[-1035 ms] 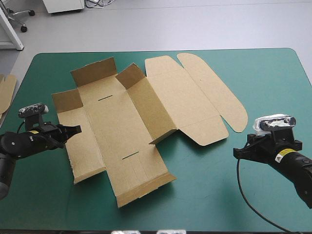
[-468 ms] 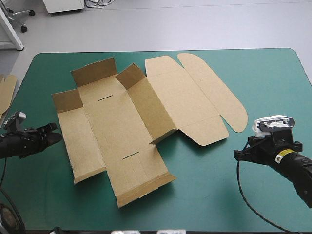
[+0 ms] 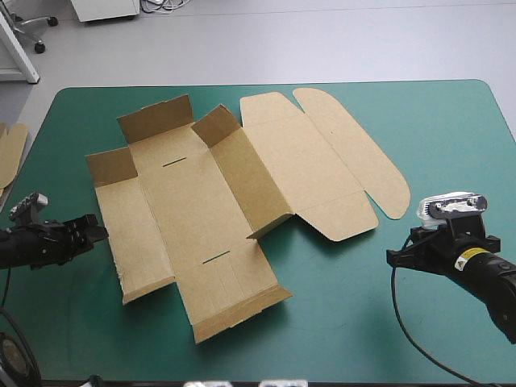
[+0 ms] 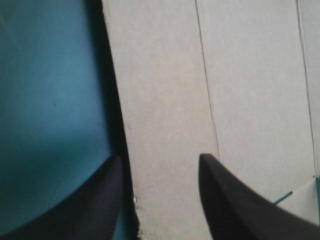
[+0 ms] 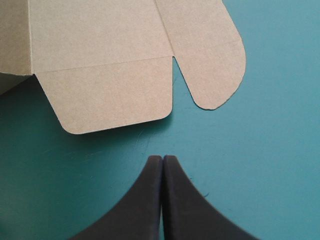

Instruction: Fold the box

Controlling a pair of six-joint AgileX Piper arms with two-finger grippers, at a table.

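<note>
Brown box (image 3: 185, 218) is laid opened out on the teal-green table cover (image 3: 355, 322), most of the sheet flat and skewed to the table's edges. Raised parts of the box are noted: two short flaps at its far end, a small flap at its far left corner, a long panel standing up along its middle crease with shadow under it, and a low lip at its near end. Two thin slots are seen in the box's base panel. The lid part with rounded ear flaps lies flat at the box's right side. Left arm (image 3: 40, 240) is held low at the box's left edge. Left jaws are parted wide, one finger (image 4: 95, 205) over bare cover just outside the box's edge, the other finger (image 4: 235, 210) over the board, nothing gripped; contact with the board cannot be told. Right arm (image 3: 476, 266) is placed right of the box, apart from it. Right jaws are pressed together into one point over bare cover, the box's rounded flaps (image 5: 210, 65) just ahead, untouched. Cover is seen smooth around the box. A strip of more board (image 3: 10, 153) shows at the table's left edge, well left of the box. Pale grey floor (image 3: 322, 40) is visible beyond the box's far side, past the table.
</note>
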